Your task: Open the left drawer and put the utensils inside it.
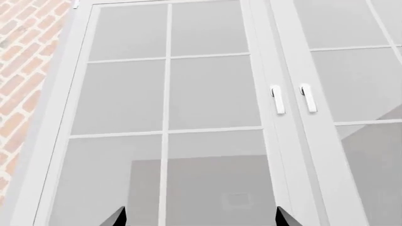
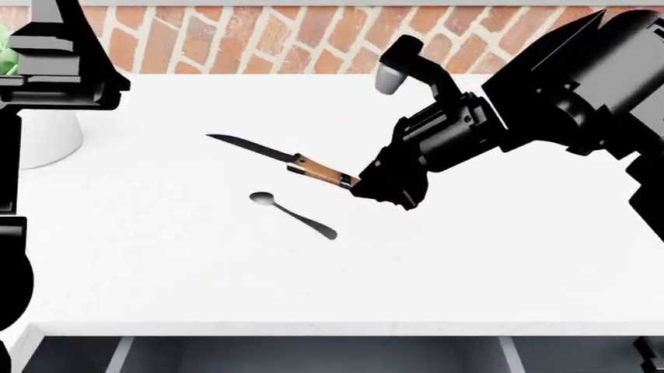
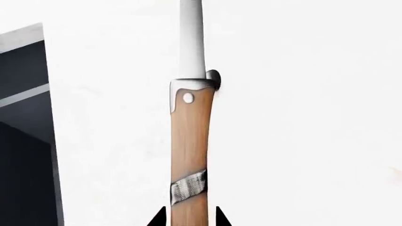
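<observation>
**Gripping the knife by the butt of its handle**

Closing on the tail end of the handle, the right gripper (image 3: 186, 217) has its two black jaw tips pressed against either side of the slim knife with a pale-looking blade and a tan wooden, dark-banded handle (image 3: 188, 141); the grasp sits just behind the band, with nearly the whole handle and all the blade running out ahead of the jaws. A stiff, light thing, I judge, but held this far back it may droop or twist, and smooth wood could slip; a hold nearer the rivet would balance better.

Just nearer the drawer than the knife and to one side of the jaws lies the small dark grey metal spoon (image 2: 294, 214), flat on the white countertop (image 2: 498, 264), near the knife but apart from it. Thin and low, it will likely be awkward to pinch; the handle's middle looks the best place.

Past the counter's near edge the dark slate-grey left drawer (image 2: 311, 353) stands open, with bare counter between.

The left gripper (image 1: 199, 219) shows only two dark tips set wide apart, empty, facing a grey glazed cabinet door (image 1: 166, 94)
</observation>
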You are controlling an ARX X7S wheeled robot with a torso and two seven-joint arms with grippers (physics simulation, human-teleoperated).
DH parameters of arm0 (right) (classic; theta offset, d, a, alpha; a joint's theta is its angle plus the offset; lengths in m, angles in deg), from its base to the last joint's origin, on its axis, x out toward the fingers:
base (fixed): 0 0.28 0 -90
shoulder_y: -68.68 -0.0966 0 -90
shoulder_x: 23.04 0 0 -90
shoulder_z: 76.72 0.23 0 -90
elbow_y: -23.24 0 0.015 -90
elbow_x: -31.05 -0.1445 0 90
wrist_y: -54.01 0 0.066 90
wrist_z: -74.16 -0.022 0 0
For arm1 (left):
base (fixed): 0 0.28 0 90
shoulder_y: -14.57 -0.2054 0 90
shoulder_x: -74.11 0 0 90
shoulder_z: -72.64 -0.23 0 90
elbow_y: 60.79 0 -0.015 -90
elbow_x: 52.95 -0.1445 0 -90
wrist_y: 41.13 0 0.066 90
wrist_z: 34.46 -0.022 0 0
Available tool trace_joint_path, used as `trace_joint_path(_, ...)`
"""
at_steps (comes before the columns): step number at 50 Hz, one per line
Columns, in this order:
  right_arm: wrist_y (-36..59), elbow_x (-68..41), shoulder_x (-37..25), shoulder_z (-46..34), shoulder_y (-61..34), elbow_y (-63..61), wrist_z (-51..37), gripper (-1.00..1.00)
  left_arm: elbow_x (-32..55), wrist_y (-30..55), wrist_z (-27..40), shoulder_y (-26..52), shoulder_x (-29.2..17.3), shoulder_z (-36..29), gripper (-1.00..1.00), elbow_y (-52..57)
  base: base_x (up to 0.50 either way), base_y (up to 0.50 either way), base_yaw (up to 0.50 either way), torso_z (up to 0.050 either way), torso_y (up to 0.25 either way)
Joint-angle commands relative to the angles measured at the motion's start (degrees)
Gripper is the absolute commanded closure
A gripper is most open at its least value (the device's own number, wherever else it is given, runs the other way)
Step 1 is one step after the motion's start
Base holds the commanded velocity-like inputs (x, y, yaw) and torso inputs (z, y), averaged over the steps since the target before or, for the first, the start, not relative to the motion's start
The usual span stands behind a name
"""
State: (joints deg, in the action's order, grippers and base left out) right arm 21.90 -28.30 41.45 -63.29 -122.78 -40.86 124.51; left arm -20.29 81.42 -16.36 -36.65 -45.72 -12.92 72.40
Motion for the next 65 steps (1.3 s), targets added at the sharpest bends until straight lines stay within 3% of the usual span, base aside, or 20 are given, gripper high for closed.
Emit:
trace_joint_path(1,-3.63,-0.23,0.93,3.07,-0.14,1.92,1.67,1.00,-1.54,-1.80,-1.22,-0.69,-0.18,0.79,-1.00,-2.79,0.00,0.00,0.00,0.000,0.000)
trace_joint_path(11,0.58,-5.57,-7.01,3.50,1.35,-18.37,-2.18,1.00,-1.64,-1.83,-0.96,-0.39,-0.12,0.42,-1.00,-2.84,0.00,0.00,0.00,0.000,0.000)
trace_joint_path(24,2.11,-11.67,-13.13,5.48,3.39,-30.65,-4.91,1.00,-1.56,-2.18,-0.86,-1.03,-0.25,0.62,-1.00,-2.82,0.00,0.00,0.00,0.000,0.001)
trace_joint_path(65,4.36,-13.08,-14.87,0.98,5.61,-40.48,0.10,1.00,-1.26,-2.65,-0.49,-1.07,-0.53,0.48,-1.00,-3.43,0.00,0.00,0.00,0.000,0.000)
